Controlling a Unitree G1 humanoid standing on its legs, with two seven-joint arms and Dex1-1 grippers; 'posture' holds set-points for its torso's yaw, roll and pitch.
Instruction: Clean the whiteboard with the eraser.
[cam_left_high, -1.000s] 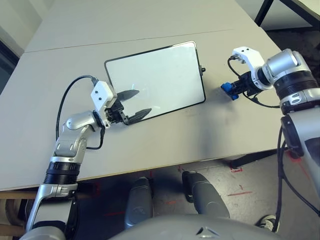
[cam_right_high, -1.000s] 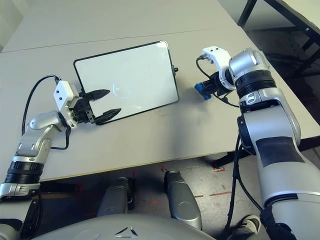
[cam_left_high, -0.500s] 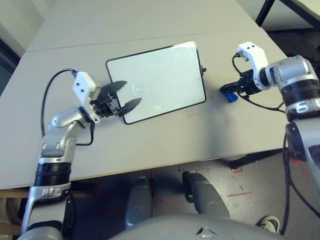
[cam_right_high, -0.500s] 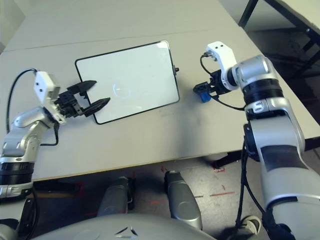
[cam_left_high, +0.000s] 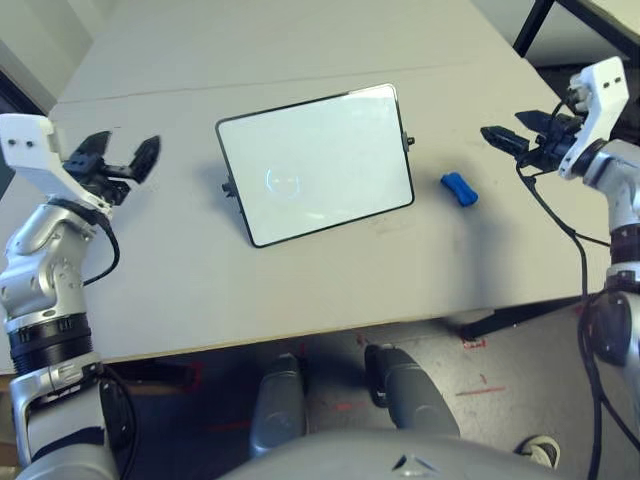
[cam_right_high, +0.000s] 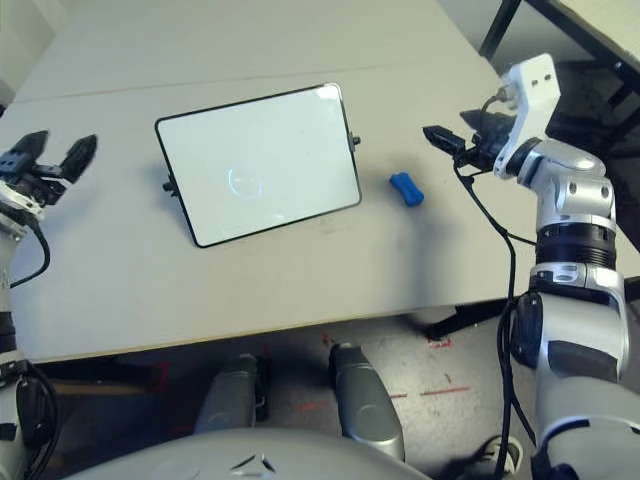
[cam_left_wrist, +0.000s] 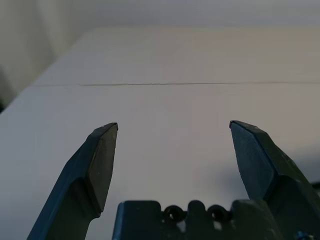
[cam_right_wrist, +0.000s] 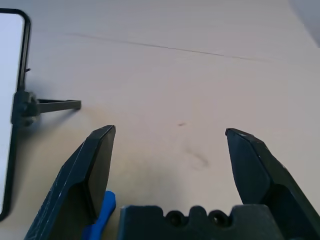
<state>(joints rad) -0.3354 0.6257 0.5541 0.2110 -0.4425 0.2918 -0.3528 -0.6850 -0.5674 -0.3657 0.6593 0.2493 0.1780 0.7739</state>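
whiteboard (cam_left_high: 315, 165) lying mid-bench (cam_left_high: 300, 290) | eraser (cam_left_high: 459, 188) resting just right of it, released | left gripper (cam_left_high: 118, 158) hovering with jaws spread, empty | right gripper (cam_left_high: 503, 138) likewise

Eraser (cam_right_high: 405, 188) beside whiteboard (cam_right_high: 258, 163)

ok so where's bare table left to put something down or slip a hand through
Widest free patch: the grey table along its near edge, below the black-framed glossy whiteboard. Also bare: the far side behind the board, and the stretch between the board and the open left gripper. Tightest: right of the board, where the small blue oblong eraser lies short of the open right gripper.
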